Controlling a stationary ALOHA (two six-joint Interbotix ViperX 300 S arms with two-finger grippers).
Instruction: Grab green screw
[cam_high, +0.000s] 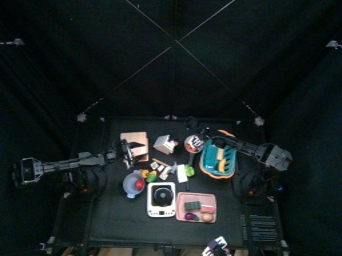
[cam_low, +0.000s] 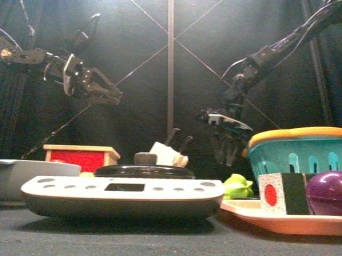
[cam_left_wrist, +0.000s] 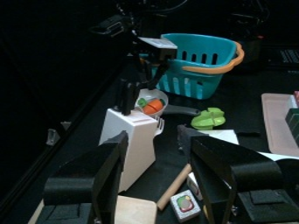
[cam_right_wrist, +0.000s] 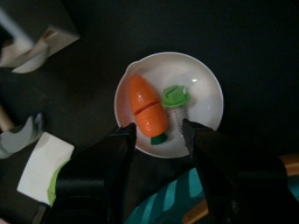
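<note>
Screw (cam_right_wrist: 176, 94), one tiny bright green piece, lies inside a white bowl (cam_right_wrist: 201, 109), touching or just beside the single orange carrot (cam_right_wrist: 145, 107) that shares it. From the left wrist view the bowl (cam_left_wrist: 156, 108) sits between a white box (cam_left_wrist: 131, 131) and the teal basket (cam_left_wrist: 198, 63), towards the back edge of the surface and right of its middle, as far as I can judge.

Right hand (cam_right_wrist: 160, 131) hangs straight above the bowl, fingers moderately apart and holding nothing. The gap between them is over the carrot's lower end, not over the screw. The step in hand looks like the approach, with the grasp not yet made. The next move calls for a small shift to centre the gap on the screw, then a descent into the bowl and a close on the piece alone. The carrot is so near that one finger could catch it, and the bowl's rim leaves little room.

Left hand (cam_left_wrist: 158, 162) rests near the left edge, fingers wide and empty.

By count: one screw, one carrot, two bowls, one basket, one box and two hands. A separate lime-green toy (cam_left_wrist: 211, 116) lies on the surface near the basket; it is larger and is not the target.
</note>
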